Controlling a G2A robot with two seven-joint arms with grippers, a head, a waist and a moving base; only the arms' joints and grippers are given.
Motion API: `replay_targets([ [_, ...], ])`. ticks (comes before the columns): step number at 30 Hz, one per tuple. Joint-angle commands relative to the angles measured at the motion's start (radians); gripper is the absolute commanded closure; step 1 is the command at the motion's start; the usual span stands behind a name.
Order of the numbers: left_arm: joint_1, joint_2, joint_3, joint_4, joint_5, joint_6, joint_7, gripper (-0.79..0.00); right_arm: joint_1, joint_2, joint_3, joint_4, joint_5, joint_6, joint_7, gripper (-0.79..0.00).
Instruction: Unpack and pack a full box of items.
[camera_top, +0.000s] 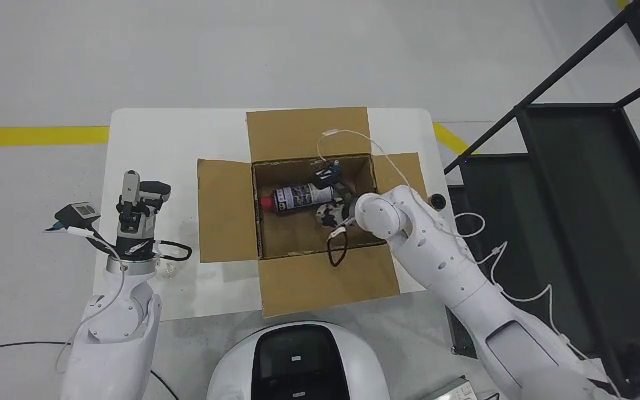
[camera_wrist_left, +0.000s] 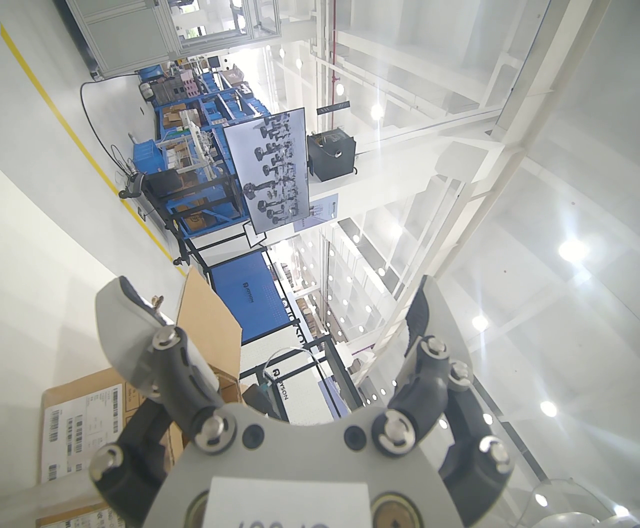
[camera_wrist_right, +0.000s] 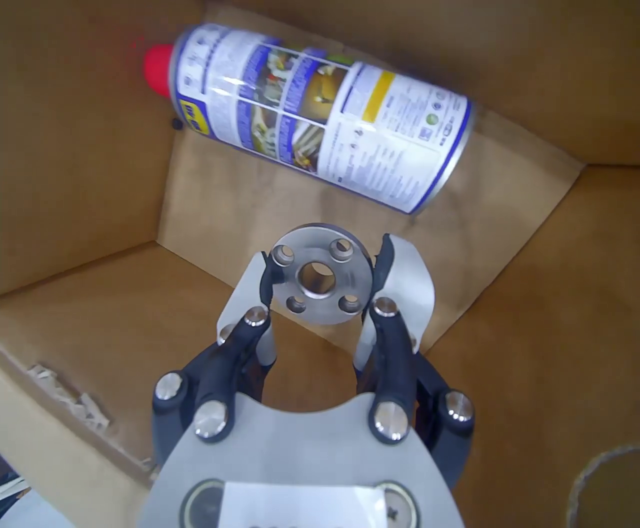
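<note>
A round steel flange with four bolt holes (camera_wrist_right: 322, 302) is clamped between the fingers of the right gripper (camera_wrist_right: 324, 260), low inside the open brown cardboard box (camera_top: 225, 210) on the white table (camera_top: 150, 140). A blue-and-white spray can with a red cap (camera_wrist_right: 320, 120) is seen on its side (close to a box wall) just beyond. The left gripper (camera_wrist_left: 275, 320) is held released, empty, beside the box.

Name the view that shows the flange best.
Right wrist view: the flange sits close and face-on in the tool, holes and bore clear. Top view: a small grey disc in the box by the can. Left wrist view faces the hall.
</note>
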Motion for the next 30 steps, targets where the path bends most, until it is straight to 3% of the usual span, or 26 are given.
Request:
replay_targets([
  [1,0.0,0.0,0.0,0.0,0.0,0.0,0.0,-0.785,0.021,-0.008,-0.021,0.041,-0.006,0.003,-0.001,0.0],
  [15,0.0,0.0,0.0,0.0,0.0,0.0,0.0,-0.785,0.123,-0.073,-0.147,0.245,0.027,-0.006,-0.025,0.0],
  [16,0.0,0.0,0.0,0.0,0.0,0.0,0.0,-0.785,0.125,-0.076,-0.149,0.251,0.028,-0.003,-0.028,-0.031],
  [17,0.0,0.0,0.0,0.0,0.0,0.0,0.0,-0.785,0.128,-0.078,-0.152,0.256,0.029,-0.002,-0.03,-0.182],
  [18,0.0,0.0,0.0,0.0,0.0,0.0,0.0,-0.785,0.13,-0.081,-0.155,0.262,0.03,-0.001,-0.033,-0.243],
  [19,0.0,0.0,0.0,0.0,0.0,0.0,0.0,-0.785,0.133,-0.083,-0.157,0.268,0.03,0.001,-0.035,-0.372],
  [20,0.0,0.0,0.0,0.0,0.0,0.0,0.0,-0.785,0.135,-0.086,-0.161,0.273,0.026,0.003,-0.035,-0.437],
  [25,0.0,0.0,0.0,0.0,0.0,0.0,0.0,-0.785,0.138,-0.096,-0.173,0.295,0.025,0.009,-0.044,-0.443],
  [27,0.0,0.0,0.0,0.0,0.0,0.0,0.0,-0.785,0.138,-0.098,-0.174,0.3,0.025,0.01,-0.047,-0.542],
  [30,0.0,0.0,0.0,0.0,0.0,0.0,0.0,-0.785,0.135,-0.1,-0.173,0.299,0.021,0.011,-0.051,-0.514],
])
